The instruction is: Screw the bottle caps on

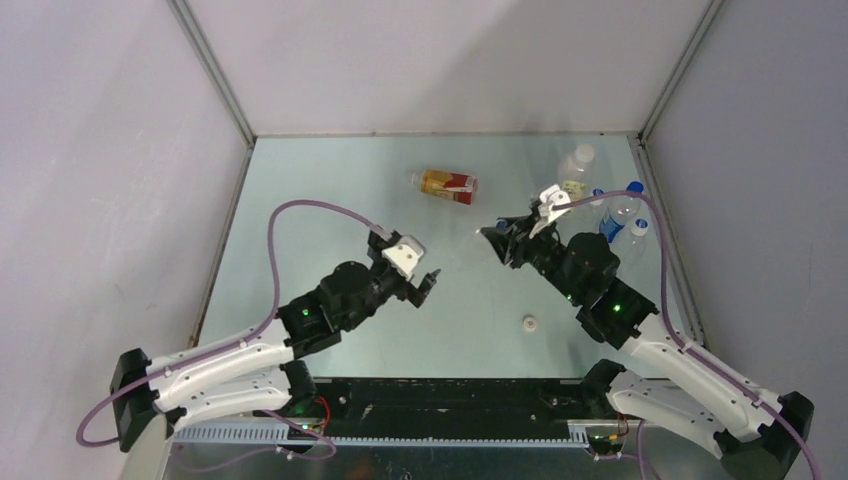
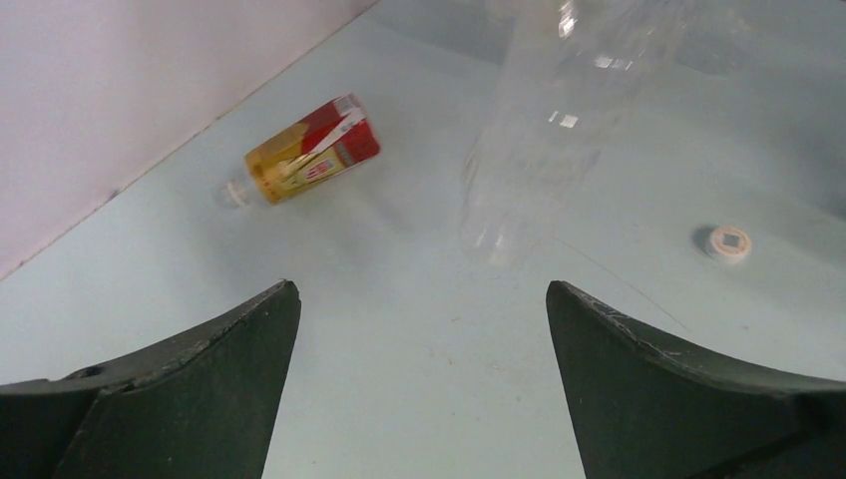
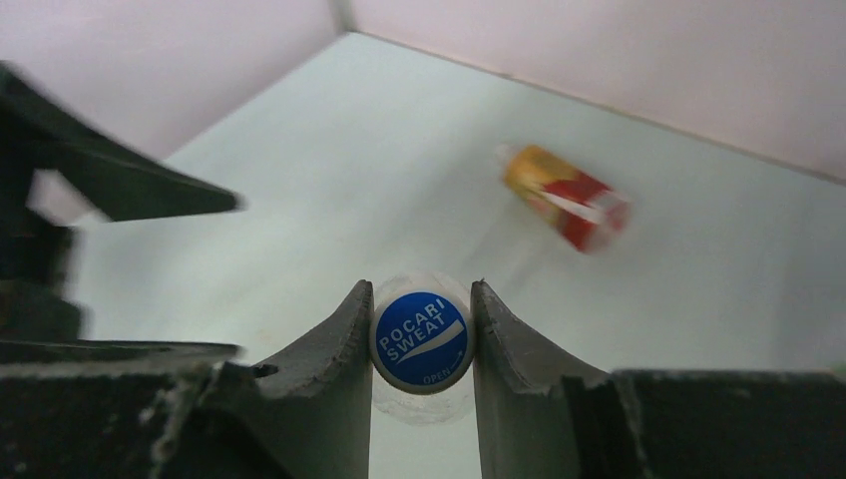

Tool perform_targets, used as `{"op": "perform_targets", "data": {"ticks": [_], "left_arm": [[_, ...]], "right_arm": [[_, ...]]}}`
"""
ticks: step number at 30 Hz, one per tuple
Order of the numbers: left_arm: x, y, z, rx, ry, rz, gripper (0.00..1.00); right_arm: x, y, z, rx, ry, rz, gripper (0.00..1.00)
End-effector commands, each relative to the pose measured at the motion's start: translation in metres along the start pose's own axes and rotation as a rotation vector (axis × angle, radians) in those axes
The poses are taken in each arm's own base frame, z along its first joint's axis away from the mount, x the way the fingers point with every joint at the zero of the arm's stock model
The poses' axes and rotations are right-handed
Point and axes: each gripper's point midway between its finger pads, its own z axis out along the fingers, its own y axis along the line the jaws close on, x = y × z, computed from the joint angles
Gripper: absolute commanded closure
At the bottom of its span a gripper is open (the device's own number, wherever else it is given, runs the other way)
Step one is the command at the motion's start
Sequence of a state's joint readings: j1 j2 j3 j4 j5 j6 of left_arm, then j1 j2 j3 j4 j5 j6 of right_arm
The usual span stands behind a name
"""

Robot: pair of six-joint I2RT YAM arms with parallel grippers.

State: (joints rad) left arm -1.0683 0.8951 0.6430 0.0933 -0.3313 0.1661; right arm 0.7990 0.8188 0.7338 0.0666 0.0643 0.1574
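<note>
Left gripper [image 1: 428, 283] first: its two dark fingers stand spread wide with nothing between them, left of centre over the pale green tabletop [image 1: 330, 200] in the top view. Up and right of it, the amber-filled plastic bottle with the red-orange label [image 1: 448, 185] lies on its side, neck pointing left. I can't tell from any view whether that neck carries a cap. Toward the bottom centre, the small round white plastic screw cap [image 1: 531, 323] lies loose on the table, well apart from every bottle, so I count that one as not done. Right of centre, my right gripper [image 3: 421, 291] is pinched narrow on the round blue plastic screw cap [image 3: 422, 339], a finger touching it on each side. That cap sits on the neck of the clear unlabelled plastic bottle [image 2: 539, 130], which leans across the upper middle of the left wrist view; its base is off the table. I judge this cap is on and the bottle is being carried by it, though I can't see how tight it is. At the far right, a cluster of standing bottles [image 1: 610, 200] crowds the wall. Some show caps, but I can't pick out the second clear one. Free room is the centre and left of the table. Walls close the left, top and right edges, and the black base rail [image 1: 450, 400] closes the bottom.
</note>
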Motion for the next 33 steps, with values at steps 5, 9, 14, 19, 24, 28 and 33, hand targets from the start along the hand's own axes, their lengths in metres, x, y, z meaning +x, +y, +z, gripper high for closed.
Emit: {"op": "perform_targets", "data": {"ticks": [5, 9, 14, 19, 24, 28, 33], "left_arm": [[0.003, 0.062, -0.013, -0.165, 0.097, -0.189, 0.0], [0.016, 0.11, -0.024, -0.298, 0.191, -0.253, 0.0], [0.02, 0.155, -0.047, -0.497, 0.216, -0.217, 0.0], [0.026, 0.154, -0.045, -0.498, 0.192, -0.23, 0.0], [0.032, 0.147, -0.035, -0.47, 0.176, -0.264, 0.0], [0.035, 0.148, -0.034, -0.479, 0.181, -0.259, 0.0], [0.038, 0.145, -0.032, -0.461, 0.184, -0.257, 0.0]], "right_arm": [[-0.009, -0.112, -0.015, 0.411, 0.009, -0.137, 1.0], [-0.003, -0.15, -0.019, 0.531, 0.036, -0.145, 1.0], [0.011, -0.186, -0.025, 0.649, 0.089, -0.138, 1.0], [0.02, -0.202, -0.026, 0.696, 0.121, -0.123, 1.0], [0.029, -0.21, -0.021, 0.703, 0.139, -0.103, 1.0], [0.042, -0.215, -0.017, 0.703, 0.173, -0.08, 1.0], [0.055, -0.221, -0.016, 0.721, 0.208, -0.056, 1.0]]}}
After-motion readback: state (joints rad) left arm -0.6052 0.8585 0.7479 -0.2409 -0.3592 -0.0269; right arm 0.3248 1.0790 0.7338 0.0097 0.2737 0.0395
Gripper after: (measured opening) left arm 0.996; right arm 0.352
